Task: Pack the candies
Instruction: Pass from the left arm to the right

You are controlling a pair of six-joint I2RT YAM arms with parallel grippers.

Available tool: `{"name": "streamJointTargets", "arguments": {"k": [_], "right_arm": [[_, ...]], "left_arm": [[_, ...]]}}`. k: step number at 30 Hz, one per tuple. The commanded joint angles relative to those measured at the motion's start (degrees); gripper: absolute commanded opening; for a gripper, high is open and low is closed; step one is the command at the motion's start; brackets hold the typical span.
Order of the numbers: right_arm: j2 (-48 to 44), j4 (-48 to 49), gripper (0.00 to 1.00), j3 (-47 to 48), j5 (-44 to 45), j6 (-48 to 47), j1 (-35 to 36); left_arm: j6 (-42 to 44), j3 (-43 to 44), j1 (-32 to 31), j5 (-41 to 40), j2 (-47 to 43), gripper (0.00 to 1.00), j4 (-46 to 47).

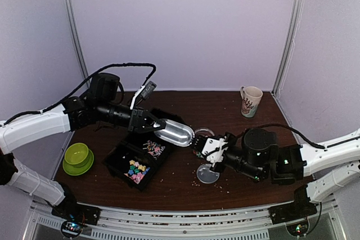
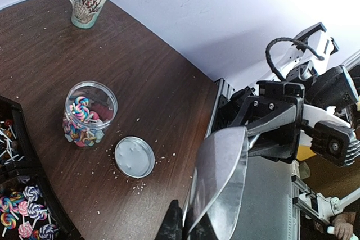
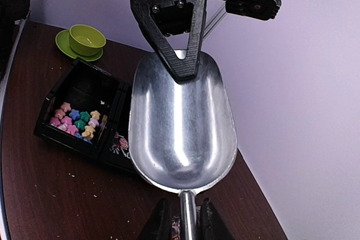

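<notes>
A metal scoop (image 1: 175, 132) hangs level and empty above the table between my arms. My left gripper (image 1: 151, 123) is shut on its front rim (image 2: 219, 178); in the right wrist view its black finger (image 3: 180, 54) lies on the scoop bowl (image 3: 180, 122). My right gripper (image 1: 198, 145) has its fingers either side of the handle (image 3: 181, 209) with small gaps showing. A glass jar (image 2: 90, 113) with swirl lollipops stands open, its lid (image 2: 134, 157) lying beside it. A black tray (image 1: 121, 155) holds star candies (image 3: 76, 121) and lollipops (image 2: 28, 217).
A mug (image 1: 251, 100) stands at the back right. A green bowl on a saucer (image 1: 77, 154) sits left of the tray. Pale crumbs are scattered round the lid (image 1: 207, 174). Purple walls close the table's back and sides.
</notes>
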Motion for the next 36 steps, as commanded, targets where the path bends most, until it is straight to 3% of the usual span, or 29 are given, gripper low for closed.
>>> {"name": "streamJointTargets", "arguments": {"k": [1,12,18,22,24,28,33,36], "right_arm": [[-0.62,4.32,0.18,-1.34,0.74,-0.92,0.27],[-0.31,6.66,0.15,-1.85,-1.28,-1.43,0.33],[-0.11,5.76,0.00,-1.49,-2.11,-1.47,0.35],[-0.54,4.43,0.00,-1.19,-2.23,-0.55,0.34],[-0.82,3.40,0.00,-0.92,-1.99,0.19,0.20],[-0.85,-0.37,0.00,0.37,-1.55,2.48,-0.20],[-0.11,-5.79,0.00,2.40,-0.50,5.97,-1.44],[0.37,-9.47,0.00,3.77,-0.03,8.39,-2.54]], "left_arm": [[-1.02,-0.79,0.40,2.57,0.25,0.00,4.66],[-2.38,-1.57,0.40,3.65,1.79,0.00,6.47],[-2.43,-1.83,0.36,2.65,1.98,0.00,6.09],[-1.67,-1.32,0.93,1.48,1.56,0.05,4.49],[-0.69,-0.67,1.60,0.50,0.95,0.14,2.67],[2.10,1.22,5.31,-4.79,-1.77,0.42,-3.98],[6.76,4.01,12.22,-12.51,-3.34,0.63,-13.69],[11.67,7.27,13.25,-20.70,-1.04,0.67,-20.80]]}}
